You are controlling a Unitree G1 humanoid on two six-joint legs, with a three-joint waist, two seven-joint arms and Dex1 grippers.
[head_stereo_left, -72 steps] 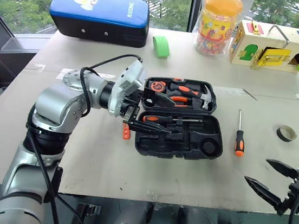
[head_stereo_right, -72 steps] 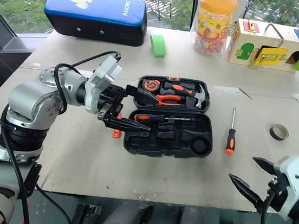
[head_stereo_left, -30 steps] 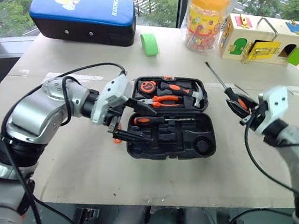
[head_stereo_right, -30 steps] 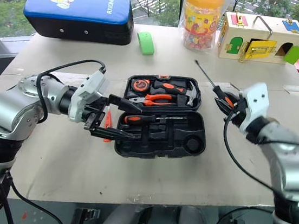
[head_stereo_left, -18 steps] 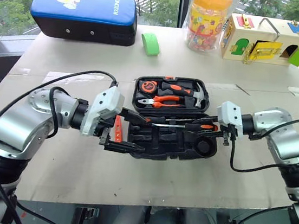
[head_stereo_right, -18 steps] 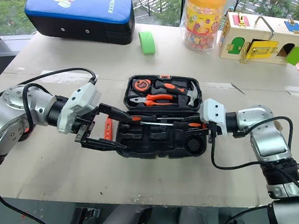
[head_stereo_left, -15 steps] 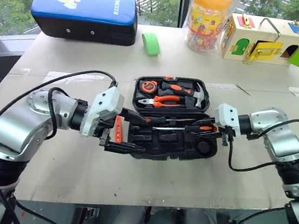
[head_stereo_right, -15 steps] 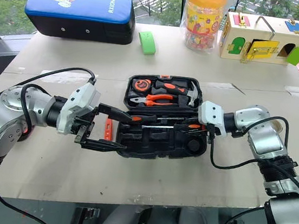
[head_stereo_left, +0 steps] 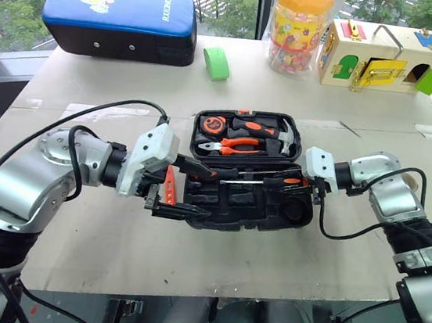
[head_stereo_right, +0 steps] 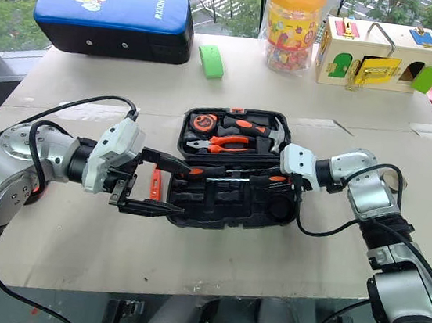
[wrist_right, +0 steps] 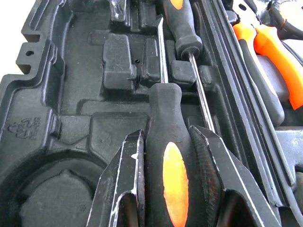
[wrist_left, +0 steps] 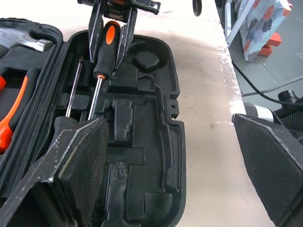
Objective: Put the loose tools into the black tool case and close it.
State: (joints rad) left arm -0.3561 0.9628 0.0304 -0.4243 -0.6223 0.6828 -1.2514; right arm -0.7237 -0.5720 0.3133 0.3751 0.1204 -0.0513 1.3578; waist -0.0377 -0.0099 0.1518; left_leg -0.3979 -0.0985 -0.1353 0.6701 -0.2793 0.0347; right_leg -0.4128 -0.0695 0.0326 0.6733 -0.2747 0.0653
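Note:
The black tool case (head_stereo_left: pixel 309 153) lies open at the table's middle, with a hammer, pliers and a tape measure in its far half. One screwdriver (wrist_right: pixel 182 23) sits in a recess of the near half. My right gripper (wrist_right: pixel 166 137) is shut on the handle of a second orange-and-black screwdriver (head_stereo_left: pixel 292 183), holding it low over that half beside the first. At the case's left end my left gripper (head_stereo_left: pixel 202 194) stands open, its fingers reaching over the case. A slim orange tool (head_stereo_left: pixel 170 185) lies on the table just left of the case. The black tape roll (wrist_left: pixel 194 9) lies beyond the case's right end.
A blue-topped padded case (head_stereo_left: pixel 121 17) lies at the back left, a green tape roll (head_stereo_left: pixel 218 63) beside it. A yellow-lidded jar (head_stereo_left: pixel 300 26) and a wooden toy box (head_stereo_left: pixel 386 56) stand at the back right. Bare table (head_stereo_left: pixel 213 248) stretches in front of the tool case.
My right gripper picked the screwdriver up from the table right of the case, then swung it down and left over the case's near half. The left gripper stayed open but drew back toward the front and left.

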